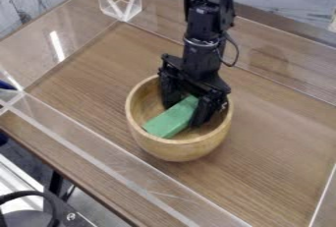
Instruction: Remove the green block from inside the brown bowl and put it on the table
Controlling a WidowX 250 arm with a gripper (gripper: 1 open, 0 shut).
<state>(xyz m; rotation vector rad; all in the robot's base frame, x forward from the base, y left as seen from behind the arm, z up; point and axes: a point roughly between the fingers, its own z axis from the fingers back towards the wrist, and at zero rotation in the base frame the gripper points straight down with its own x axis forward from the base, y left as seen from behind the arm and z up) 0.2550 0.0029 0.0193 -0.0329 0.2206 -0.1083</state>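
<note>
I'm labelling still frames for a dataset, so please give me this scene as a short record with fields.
target: matte green rectangular block
target location: inside the round light-brown wooden bowl, lying at a slant, upper end partly hidden by the gripper
bowl location: on the brown wood-grain table
gripper: black robot gripper, open, reaching down into the bowl over the block's upper end
contact with block: cannot be told from this view
task status: block not yet on the table
</note>
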